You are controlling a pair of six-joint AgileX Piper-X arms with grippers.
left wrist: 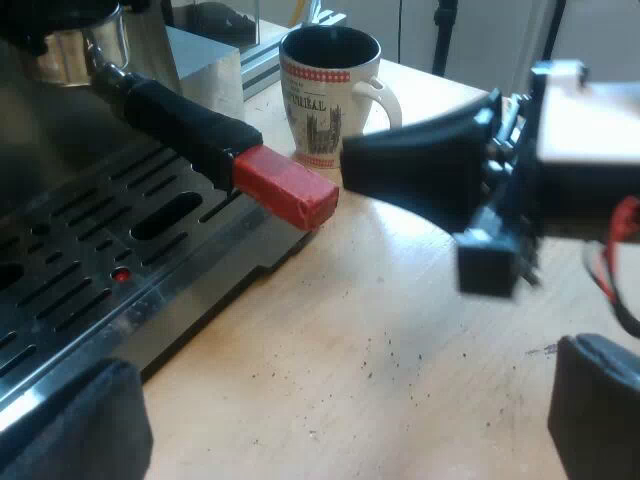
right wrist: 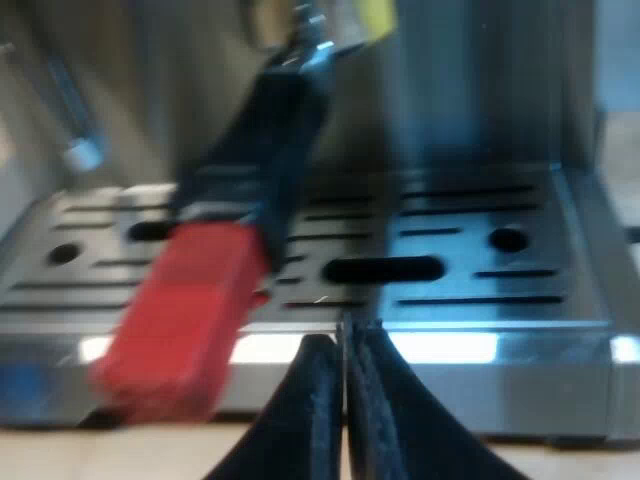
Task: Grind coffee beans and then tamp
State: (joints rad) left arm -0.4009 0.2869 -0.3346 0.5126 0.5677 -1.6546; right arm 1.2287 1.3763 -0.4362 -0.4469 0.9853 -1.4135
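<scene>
**Left wrist view.** The black two-fingered left end effector (left wrist: 345, 365) hangs with its fingers (left wrist: 75, 425) spread wide and nothing between them, above a pale wooden tabletop (left wrist: 400, 300) sprinkled with fine dark specks (left wrist: 385, 350). The round metal holder (left wrist: 80, 45) sits at the front of the steel espresso machine. Its dark handle (left wrist: 175, 120) reaches out over the slotted steel drip tray (left wrist: 90, 250), and its red block-shaped end (left wrist: 285, 187) juts past the tray's edge. The right end effector (left wrist: 360, 165) points at that red end from just beside it. A white ceramic mug (left wrist: 330, 90) stands behind the red end. It bears a red chequered band and a drawing of a tall building; its lettering is only partly readable. Dark upright poles (left wrist: 441, 35) stand beyond the tabletop.

**Right wrist view.** The right end effector (right wrist: 345, 345) has its fingers (right wrist: 315, 410) pressed together with nothing between them, just in front of the drip tray (right wrist: 470, 250). The red end (right wrist: 180, 320) lies close beside them, apart. A strip of tabletop (right wrist: 110, 455) shows below the tray.
</scene>
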